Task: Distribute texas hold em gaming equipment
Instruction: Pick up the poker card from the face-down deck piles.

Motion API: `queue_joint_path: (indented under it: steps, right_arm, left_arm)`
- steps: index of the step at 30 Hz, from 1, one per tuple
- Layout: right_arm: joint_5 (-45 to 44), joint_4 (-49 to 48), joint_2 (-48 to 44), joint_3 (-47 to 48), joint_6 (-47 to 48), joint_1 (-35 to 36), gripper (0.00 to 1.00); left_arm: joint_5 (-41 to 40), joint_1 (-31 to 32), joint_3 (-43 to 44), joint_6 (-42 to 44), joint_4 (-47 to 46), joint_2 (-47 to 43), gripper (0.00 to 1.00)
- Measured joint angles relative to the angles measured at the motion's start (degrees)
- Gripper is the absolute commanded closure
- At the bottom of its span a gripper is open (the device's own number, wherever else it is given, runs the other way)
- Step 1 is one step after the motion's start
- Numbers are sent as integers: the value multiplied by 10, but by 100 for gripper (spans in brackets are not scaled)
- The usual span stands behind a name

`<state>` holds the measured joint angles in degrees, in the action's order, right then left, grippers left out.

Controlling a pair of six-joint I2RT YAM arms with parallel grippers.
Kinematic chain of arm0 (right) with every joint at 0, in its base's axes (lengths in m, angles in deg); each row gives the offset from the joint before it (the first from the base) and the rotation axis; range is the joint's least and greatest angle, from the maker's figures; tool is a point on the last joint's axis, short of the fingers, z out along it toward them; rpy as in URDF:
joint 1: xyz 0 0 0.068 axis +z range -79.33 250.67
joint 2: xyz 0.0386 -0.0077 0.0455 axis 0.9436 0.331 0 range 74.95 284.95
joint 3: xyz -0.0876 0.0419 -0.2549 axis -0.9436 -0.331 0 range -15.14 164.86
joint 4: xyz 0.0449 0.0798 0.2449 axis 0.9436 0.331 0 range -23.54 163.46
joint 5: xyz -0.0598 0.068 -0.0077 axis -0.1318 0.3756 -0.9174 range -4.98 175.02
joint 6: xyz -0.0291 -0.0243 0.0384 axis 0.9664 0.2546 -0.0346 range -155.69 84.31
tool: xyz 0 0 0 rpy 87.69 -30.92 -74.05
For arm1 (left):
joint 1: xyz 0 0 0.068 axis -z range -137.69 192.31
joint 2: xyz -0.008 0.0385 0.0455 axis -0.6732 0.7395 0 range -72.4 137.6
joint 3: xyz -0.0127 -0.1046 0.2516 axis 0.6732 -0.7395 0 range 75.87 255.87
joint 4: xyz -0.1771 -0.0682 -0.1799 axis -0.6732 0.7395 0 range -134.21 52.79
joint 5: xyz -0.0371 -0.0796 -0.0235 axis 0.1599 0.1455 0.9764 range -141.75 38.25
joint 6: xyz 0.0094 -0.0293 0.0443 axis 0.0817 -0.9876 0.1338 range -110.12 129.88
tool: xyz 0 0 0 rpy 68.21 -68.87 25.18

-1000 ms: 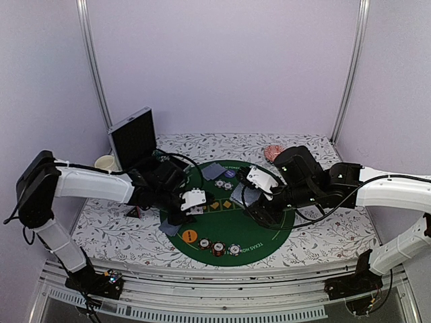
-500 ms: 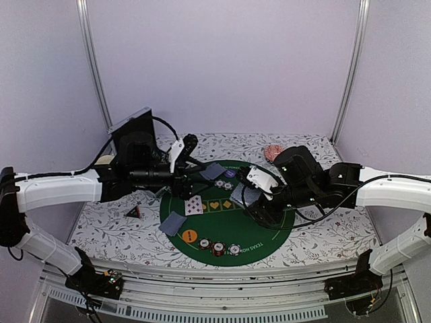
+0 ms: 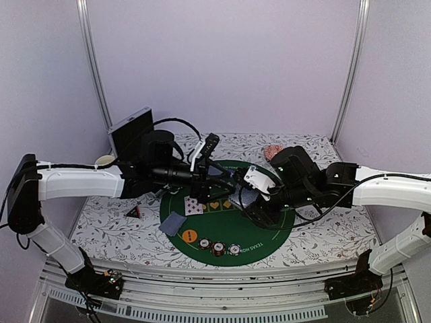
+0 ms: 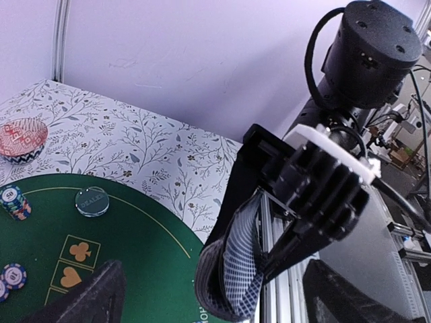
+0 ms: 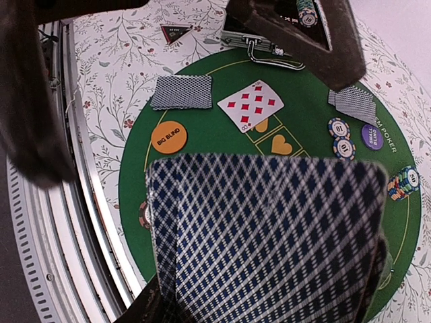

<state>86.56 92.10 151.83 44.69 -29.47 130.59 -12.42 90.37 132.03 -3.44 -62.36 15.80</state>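
My right gripper [image 3: 253, 200] is shut on a deck of blue-checked cards [image 5: 269, 229] and holds it over the right of the green mat [image 3: 269, 235]. My left gripper [image 3: 219, 173] hangs wide open and empty just left of that deck [image 4: 237, 269]. A face-up eight of diamonds [image 5: 250, 104] lies on the mat, with a face-down card [image 5: 180, 91] and an orange disc [image 5: 169, 136] nearby. More face-down cards [image 5: 353, 102], a purple disc [image 5: 372, 136], a pale disc [image 4: 92, 200] and striped chips [image 5: 342, 138] lie at the back. A dark triangular marker [image 3: 134, 211] sits off the mat.
Three chips [image 3: 219, 248] sit along the mat's near edge. An open black case [image 3: 133, 134] and a white mug [image 3: 104, 161] stand at the back left. A pink patterned dish [image 3: 273, 152] sits at the back right. Both arms crowd the mat's middle.
My left gripper let go of the face-up card on the mat, opened wide, then lifted and swung right toward the deck. The right gripper kept still with the deck.
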Motion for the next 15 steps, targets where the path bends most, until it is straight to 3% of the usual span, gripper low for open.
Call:
queue_joint_path:
  steps: [5,15]
  right_arm:
    - [7,-2,5,7,0,0,55]
    - [6,1,13,10,0,-3,56]
  left_arm:
    - [-38,14,40,17,32,29,27]
    - [-96,21,75,37,89,60,38]
